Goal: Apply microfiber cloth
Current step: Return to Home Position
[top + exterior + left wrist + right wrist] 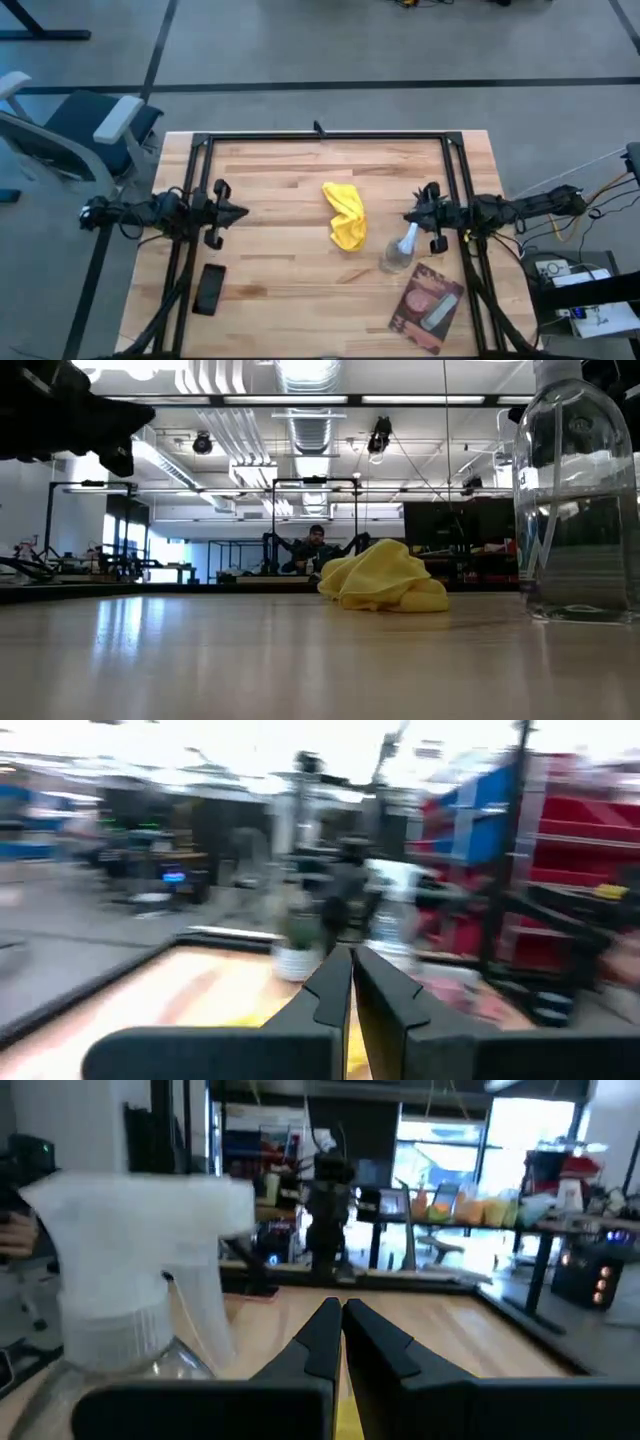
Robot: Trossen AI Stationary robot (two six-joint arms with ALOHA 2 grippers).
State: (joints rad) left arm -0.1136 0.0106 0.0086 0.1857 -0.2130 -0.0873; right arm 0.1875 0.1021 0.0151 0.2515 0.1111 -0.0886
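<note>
Apparently the wiping part is already done, and I judge that little remains. From above, the bright yellow, wrinkled microfiber cloth (345, 215) lies loose on the wooden desk (280, 170), near the middle and a little toward the right edge. Nothing holds it. Its long axis runs from the back edge toward the front edge, with the back end leaning slightly to the left edge. As a crumpled heap it has no clear pointing end. The left gripper (240, 212) hangs beside the left edge and the right gripper (408, 216) beside the right edge, both well apart from the cloth. A dark flat rectangular phone (209, 289) lies near the front-left corner, a clear plastic spray bottle (400, 252) stands just right of the cloth, and a pink-and-dark flat packet (427, 308) lies near the front-right corner.

At desk level, the cloth sits as a soft mound on the wood, and the bottle is closer to the camera.

Past the left wrist, the two dark fingers (320, 1000) are pressed together on nothing.

Past the right wrist, the fingers (320, 1342) are likewise pressed together and empty, with the bottle's white sprayer near.
</note>
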